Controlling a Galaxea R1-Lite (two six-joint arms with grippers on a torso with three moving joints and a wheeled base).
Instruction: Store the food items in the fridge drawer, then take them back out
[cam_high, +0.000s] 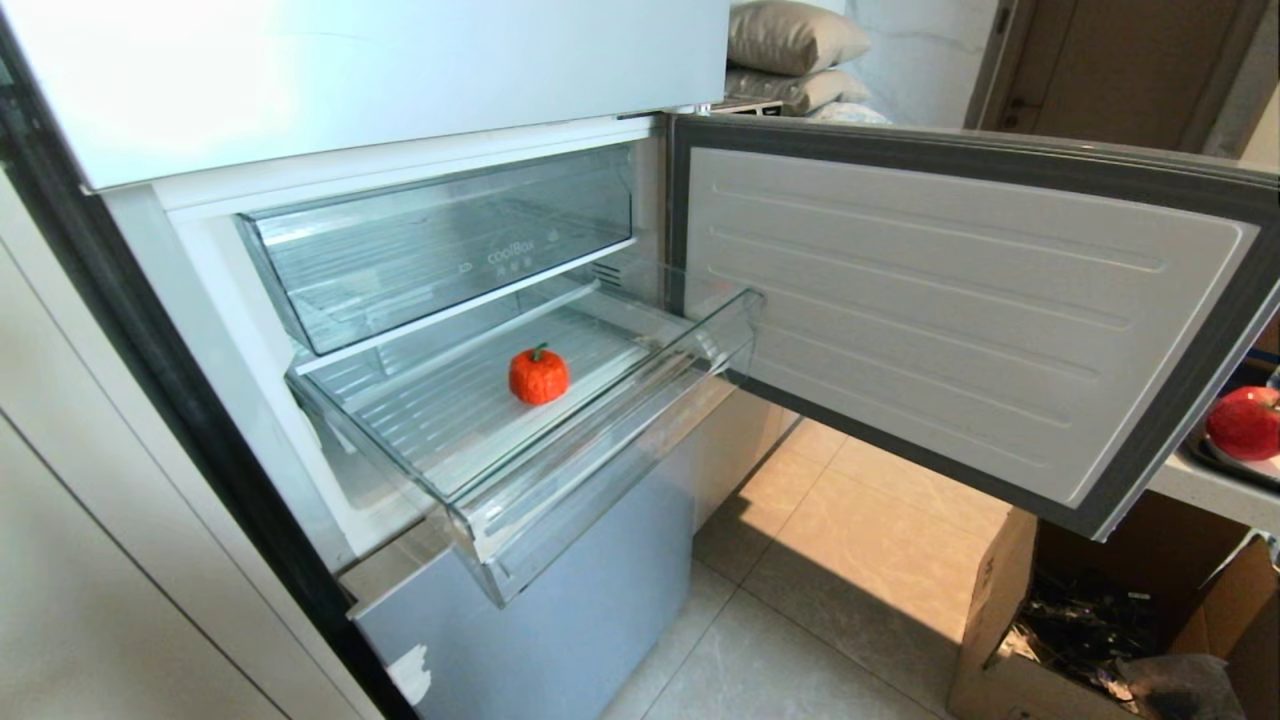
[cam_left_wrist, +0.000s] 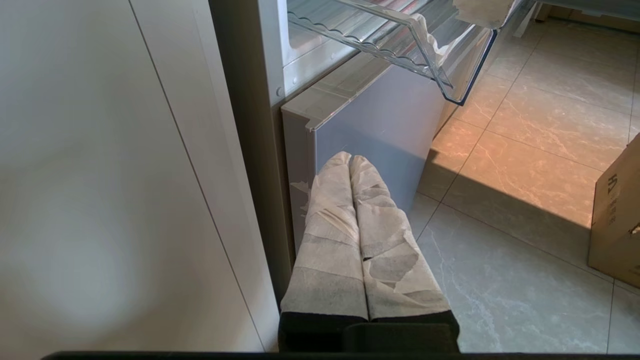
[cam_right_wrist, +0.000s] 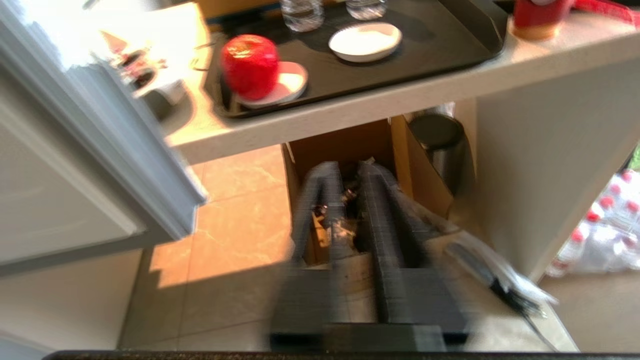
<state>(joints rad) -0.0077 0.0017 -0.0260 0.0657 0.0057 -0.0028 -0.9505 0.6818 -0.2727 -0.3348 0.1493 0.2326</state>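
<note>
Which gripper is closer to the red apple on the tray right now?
Right. The right gripper hangs below the counter edge under the red apple; the left gripper is by the fridge's base.

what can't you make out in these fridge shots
- Head view: neither claw in frame; red fruit on the counter cut off by the picture's edge.
- Left wrist view: fridge drawer cut by the top edge, contents unseen.
- Right wrist view: motion blur smears the right claw; gap unclear.
</note>
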